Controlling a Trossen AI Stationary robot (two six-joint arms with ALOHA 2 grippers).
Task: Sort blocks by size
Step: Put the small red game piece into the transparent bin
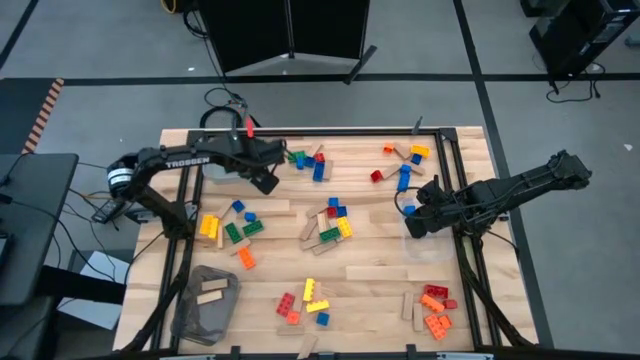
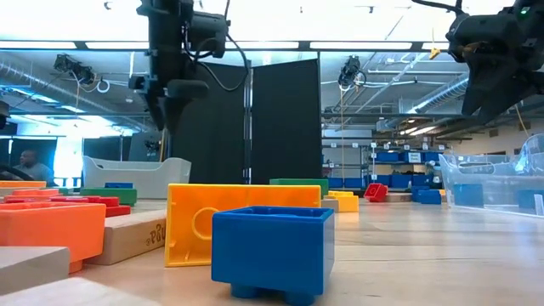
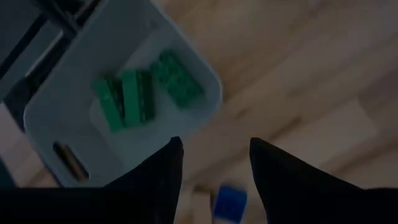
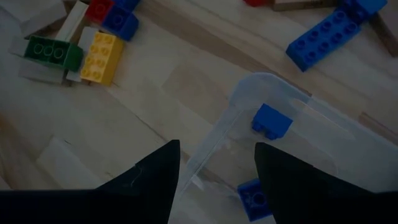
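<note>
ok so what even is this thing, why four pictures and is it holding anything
It is a robot with two dark arms at a wooden table. One picture looks straight down, one looks level across the tabletop, and two come from cameras on the wrists. Coloured studded bricks and tan wooden pieces lie scattered on the table. The left gripper hangs open over a grey bin holding green bricks. The right gripper hangs open over a clear bin holding small blue bricks. Neither holds anything.

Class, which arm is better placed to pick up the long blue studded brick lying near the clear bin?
Right. Its open tool hangs over the clear plastic bin, beside the long blue studded brick; the left tool hovers across the table by the grey bin.
</note>
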